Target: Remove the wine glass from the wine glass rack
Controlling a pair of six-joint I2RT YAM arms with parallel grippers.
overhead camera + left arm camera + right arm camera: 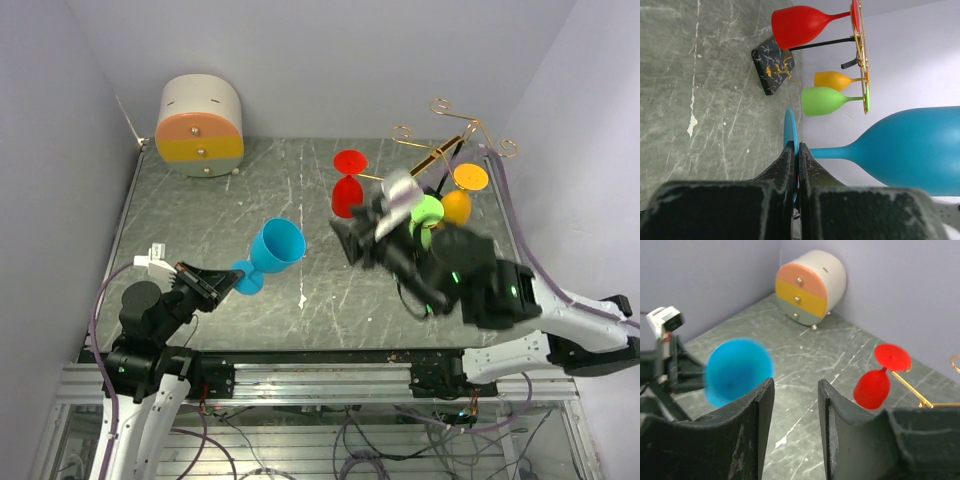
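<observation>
Left gripper (pixel 796 159): clamped on foot of blue glass (pixel 277 246)
Blue glass: off rack (pixel 441 150), left of it
Right gripper (pixel 795 390): jaws apart, empty, near rack
Rack: far right; red glass (pixel 347 196), green glass (pixel 428 210), orange glass (pixel 457 207) hanging

No readable text, labels, brands, numbers or signs on anything in any view.
</observation>
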